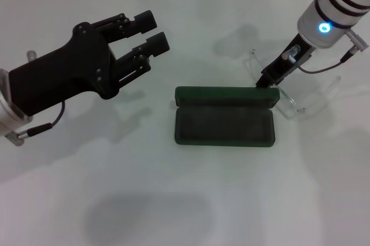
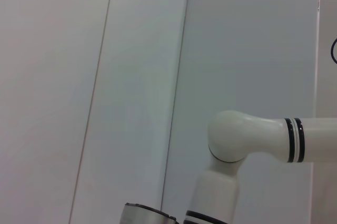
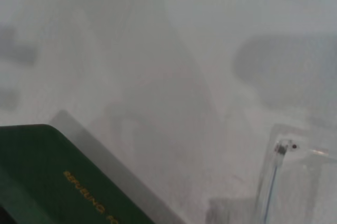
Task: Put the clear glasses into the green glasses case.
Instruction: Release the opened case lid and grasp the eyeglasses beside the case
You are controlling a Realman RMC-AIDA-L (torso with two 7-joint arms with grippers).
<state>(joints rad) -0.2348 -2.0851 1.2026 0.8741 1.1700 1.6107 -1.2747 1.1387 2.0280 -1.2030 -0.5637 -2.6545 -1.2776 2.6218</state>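
Your right gripper (image 1: 267, 79) reaches down just behind the right end of the green glasses case (image 1: 224, 116), at the clear glasses (image 1: 289, 103); you cannot tell whether it grips them. The case lies open on the white table (image 1: 173, 200), lid upright. The glasses sit on the table behind the case's right end. Your left gripper (image 1: 151, 32) hovers left of the case, fingers parted and holding nothing.

Even, bright overhead lighting; soft diffuse shadows on the white worktop (image 1: 191, 200) around the green glasses case (image 1: 224, 118). Right wrist view hazy, case lettering out of focus.
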